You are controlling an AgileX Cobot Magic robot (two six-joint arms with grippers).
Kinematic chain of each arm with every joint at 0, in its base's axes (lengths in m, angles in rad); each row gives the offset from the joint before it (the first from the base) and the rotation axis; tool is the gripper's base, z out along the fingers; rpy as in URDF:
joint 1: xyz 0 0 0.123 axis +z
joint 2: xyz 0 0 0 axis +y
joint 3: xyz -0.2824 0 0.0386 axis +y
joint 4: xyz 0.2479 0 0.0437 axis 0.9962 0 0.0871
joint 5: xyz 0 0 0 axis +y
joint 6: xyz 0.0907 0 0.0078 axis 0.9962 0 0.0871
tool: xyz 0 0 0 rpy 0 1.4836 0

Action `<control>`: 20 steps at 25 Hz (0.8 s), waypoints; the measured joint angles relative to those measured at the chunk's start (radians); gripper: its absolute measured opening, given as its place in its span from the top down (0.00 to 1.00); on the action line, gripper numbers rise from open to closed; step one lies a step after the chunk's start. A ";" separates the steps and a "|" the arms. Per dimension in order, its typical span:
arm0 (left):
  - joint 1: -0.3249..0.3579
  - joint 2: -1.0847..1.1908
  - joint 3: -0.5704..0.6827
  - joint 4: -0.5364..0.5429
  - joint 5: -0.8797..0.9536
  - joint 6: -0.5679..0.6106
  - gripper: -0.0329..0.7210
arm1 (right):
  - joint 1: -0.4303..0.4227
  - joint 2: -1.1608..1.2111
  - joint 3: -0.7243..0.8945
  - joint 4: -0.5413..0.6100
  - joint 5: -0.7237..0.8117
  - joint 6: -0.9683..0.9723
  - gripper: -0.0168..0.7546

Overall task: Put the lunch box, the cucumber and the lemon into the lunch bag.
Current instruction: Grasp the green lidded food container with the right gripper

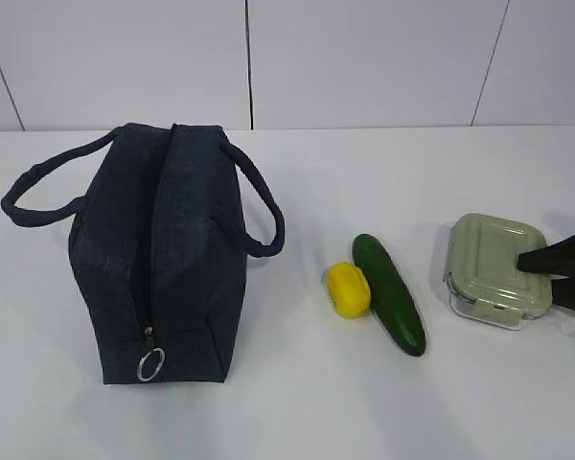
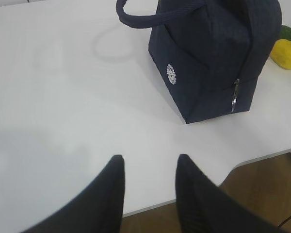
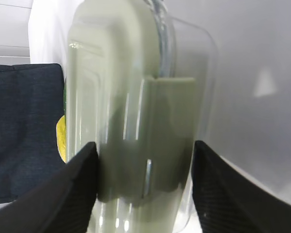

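Right wrist: tool (image 3: 143, 187) astride lunch box (image 3: 131, 116).

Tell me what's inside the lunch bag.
Cannot be seen: the lunch bag has its zipper open, but no view shows the inside. The lemon, cucumber and lunch box all lie outside on the table.

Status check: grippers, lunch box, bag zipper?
Right gripper straddling lunch box, fingers at its sides, grip unconfirmed. Left gripper open, empty, short of the lunch bag. Bag zipper open: does not block loading.
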 joint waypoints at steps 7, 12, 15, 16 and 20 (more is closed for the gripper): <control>0.000 0.000 0.000 0.000 0.000 0.000 0.64 | 0.000 0.000 0.000 0.000 0.000 0.000 0.40; 0.000 0.000 0.000 0.000 0.000 0.000 0.64 | 0.000 0.000 0.000 0.000 0.008 0.000 0.45; 0.000 0.000 0.000 0.000 0.000 0.000 0.64 | 0.000 0.000 0.000 0.000 0.010 0.000 0.46; 0.000 0.000 0.000 0.000 0.000 0.000 0.64 | 0.000 0.000 0.000 0.000 0.010 0.000 0.46; 0.000 0.000 0.000 0.000 0.000 0.000 0.64 | 0.000 0.000 0.000 0.000 0.010 0.002 0.46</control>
